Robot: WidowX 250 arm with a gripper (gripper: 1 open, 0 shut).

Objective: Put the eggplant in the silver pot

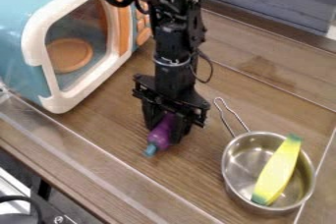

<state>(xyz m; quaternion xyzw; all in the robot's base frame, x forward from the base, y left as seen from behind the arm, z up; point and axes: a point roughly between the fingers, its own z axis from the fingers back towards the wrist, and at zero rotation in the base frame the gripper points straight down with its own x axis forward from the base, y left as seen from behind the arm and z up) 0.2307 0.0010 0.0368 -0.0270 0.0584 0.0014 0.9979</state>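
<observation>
the jaws (165, 120) look pinched on the eggplant (160, 133), grasp in hand; next, lift and carry to the pot (245, 196) (banana inside), lower right.

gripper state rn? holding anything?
Gripper: closed on the glossy purple toy eggplant with teal stem cap, at the wooden surface.

Eggplant (160, 134) btwn microwave (66, 33) & pot (266, 174), banana-like pc (277, 171) in pot.
</observation>
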